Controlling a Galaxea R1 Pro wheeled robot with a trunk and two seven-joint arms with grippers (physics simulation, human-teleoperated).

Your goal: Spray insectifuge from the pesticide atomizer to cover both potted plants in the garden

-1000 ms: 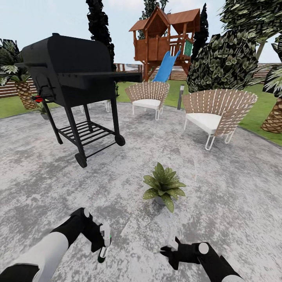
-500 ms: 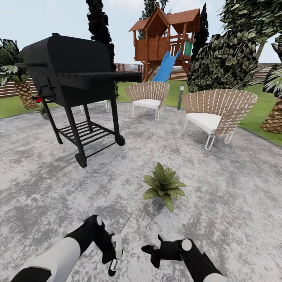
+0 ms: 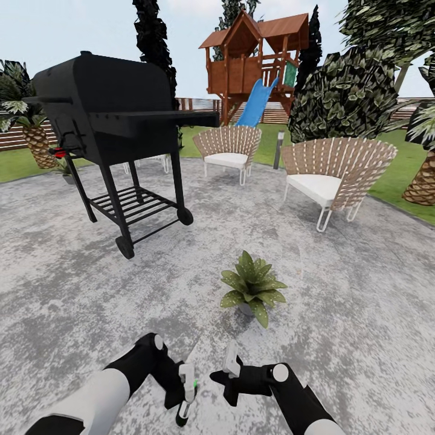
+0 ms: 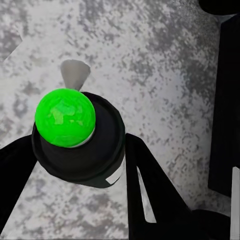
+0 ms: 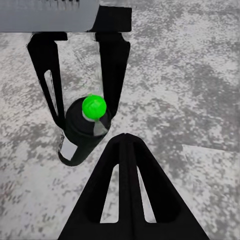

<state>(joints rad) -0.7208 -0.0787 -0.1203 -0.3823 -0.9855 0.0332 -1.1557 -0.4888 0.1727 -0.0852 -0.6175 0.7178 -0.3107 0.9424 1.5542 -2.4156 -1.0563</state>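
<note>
My left gripper [image 3: 183, 386] is shut on the pesticide atomizer [image 3: 188, 394], a slim dark bottle with a white label, low over the paved patio [image 3: 338, 314]. In the left wrist view the atomizer [image 4: 77, 142] shows from above with a bright green round top, between dark fingers [image 4: 150, 195]. My right gripper [image 3: 228, 370] is shut and empty, a short way to the right of the bottle. The right wrist view looks past its joined fingertips [image 5: 125, 165] at the atomizer [image 5: 80, 137] in the left gripper [image 5: 84, 120]. One potted plant [image 3: 252, 289] stands just beyond both grippers. A second small plant [image 3: 64, 170] sits far left behind the grill.
A black wheeled grill [image 3: 112, 121] stands at the back left. Two slatted chairs [image 3: 329, 178] [image 3: 228, 151] are at the back right, a grey lamp post [image 3: 278, 149] between them. Behind are lawn, a playhouse with a blue slide [image 3: 257, 60], trees and palms [image 3: 423, 175].
My left gripper has carried the atomizer to the right, toward the middle. My right gripper has moved left toward it. The gap between them has narrowed. The camera has held still.
</note>
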